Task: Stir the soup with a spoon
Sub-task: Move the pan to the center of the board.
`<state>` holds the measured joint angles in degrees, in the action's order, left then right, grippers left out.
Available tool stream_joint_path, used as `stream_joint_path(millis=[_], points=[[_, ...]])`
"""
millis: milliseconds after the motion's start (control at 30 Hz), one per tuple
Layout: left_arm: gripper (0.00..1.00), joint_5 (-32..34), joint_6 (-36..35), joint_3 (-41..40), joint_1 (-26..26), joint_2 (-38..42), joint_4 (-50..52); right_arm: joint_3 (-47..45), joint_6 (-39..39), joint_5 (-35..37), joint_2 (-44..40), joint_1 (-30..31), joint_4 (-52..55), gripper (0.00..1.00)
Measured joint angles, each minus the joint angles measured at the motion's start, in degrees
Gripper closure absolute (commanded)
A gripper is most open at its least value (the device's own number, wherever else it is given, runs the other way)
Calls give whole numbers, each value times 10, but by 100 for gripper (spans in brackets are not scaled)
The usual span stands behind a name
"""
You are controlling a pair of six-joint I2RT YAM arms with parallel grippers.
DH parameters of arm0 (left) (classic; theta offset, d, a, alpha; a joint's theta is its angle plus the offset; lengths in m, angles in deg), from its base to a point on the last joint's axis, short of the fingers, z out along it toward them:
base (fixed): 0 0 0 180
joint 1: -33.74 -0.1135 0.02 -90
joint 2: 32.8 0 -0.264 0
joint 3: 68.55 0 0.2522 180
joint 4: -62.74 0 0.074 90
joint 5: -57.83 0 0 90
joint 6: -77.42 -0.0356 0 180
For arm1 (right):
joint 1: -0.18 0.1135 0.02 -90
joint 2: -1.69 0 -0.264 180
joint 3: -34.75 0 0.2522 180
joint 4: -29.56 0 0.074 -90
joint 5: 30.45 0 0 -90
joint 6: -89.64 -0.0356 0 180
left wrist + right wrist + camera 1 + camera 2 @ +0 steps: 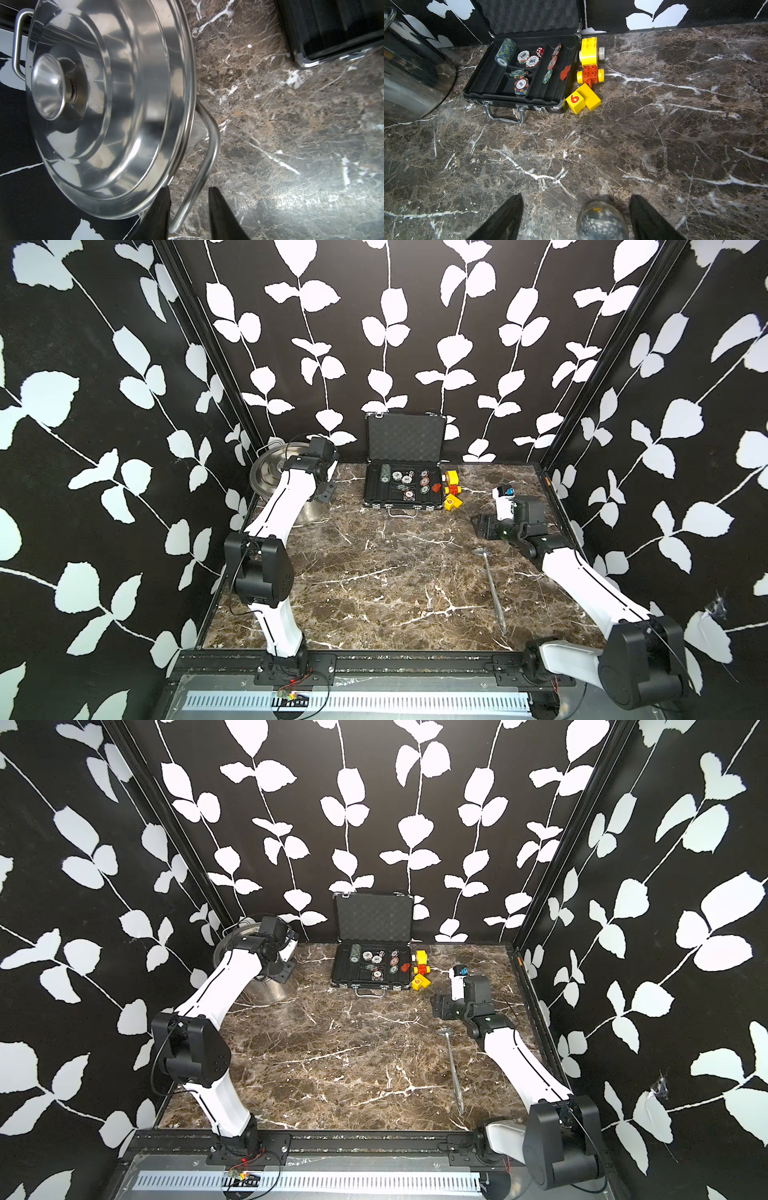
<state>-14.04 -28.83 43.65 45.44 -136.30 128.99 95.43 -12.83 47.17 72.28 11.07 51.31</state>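
Marble tabletop [374,572] under spoon [493,591] (leaf-print walls [395,344])

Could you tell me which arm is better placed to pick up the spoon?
Probably the right: the round bowl of the long thin silver metal spoon lies within the open right pincer in its wrist view, while the left pincer straddles the steel pot's wire side handle.

Both top views overlook the table [395,572]; wrist cameras close
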Motion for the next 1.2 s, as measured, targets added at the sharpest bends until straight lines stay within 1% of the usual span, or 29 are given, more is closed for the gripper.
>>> stream_joint_path(millis=[233,367,600,733,833,933,1067,1200], points=[[75,7,-12,-10,0,-6,-2,0,0,2,0,0,0,18],[77,13,-16,-15,0,-7,-7,0,-1,5,0,0,0,18],[91,23,-39,-25,5,-7,-27,0,-3,11,-7,0,0,18],[100,19,-37,-25,5,-5,-30,0,-4,14,-16,0,0,19],[100,7,-30,-25,5,-1,-25,0,-7,16,-22,0,0,19],[100,-6,-17,-25,12,10,2,0,-11,17,-24,0,0,19],[100,-13,18,-39,46,30,43,0,-15,17,-26,0,0,19],[100,-22,75,-67,118,61,71,0,-22,21,-26,0,0,19]])
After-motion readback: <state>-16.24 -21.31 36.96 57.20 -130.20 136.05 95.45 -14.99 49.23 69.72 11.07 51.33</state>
